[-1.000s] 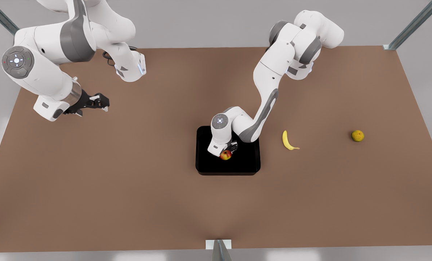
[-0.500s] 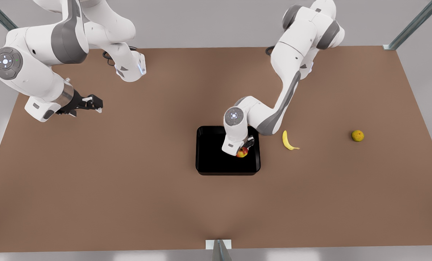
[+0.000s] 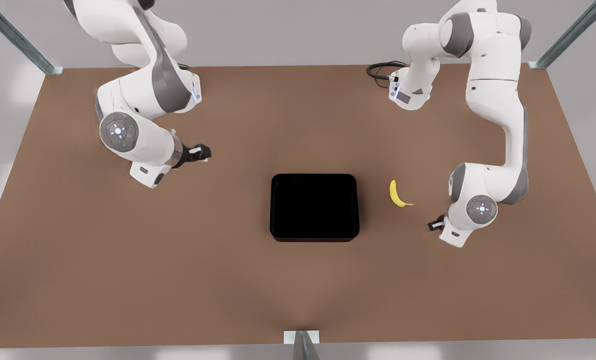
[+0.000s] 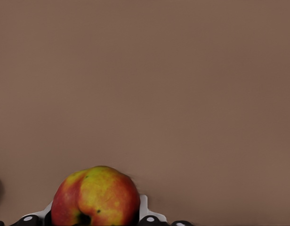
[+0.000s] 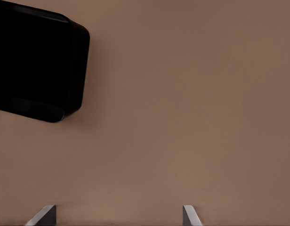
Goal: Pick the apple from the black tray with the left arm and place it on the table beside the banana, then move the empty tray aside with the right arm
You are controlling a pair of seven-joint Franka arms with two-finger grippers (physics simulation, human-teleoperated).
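The left gripper [image 3: 434, 225] has carried the apple [image 4: 96, 197] off the tray [image 3: 314, 207], clamped on it above the table [image 3: 228, 280], with the banana [image 3: 398, 194] near. The right gripper [image 3: 202, 153] hangs spread wide, the tray well apart.

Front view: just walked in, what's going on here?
The left pincer holds the apple on the front view's right, just past the banana; whether the apple touches the table yet can't be told. The tray sits empty mid-table. The right pincer, fingers open, hangs over the table on the front view's left, apart from the tray. Setting the apple down and moving the tray aside are not yet done.
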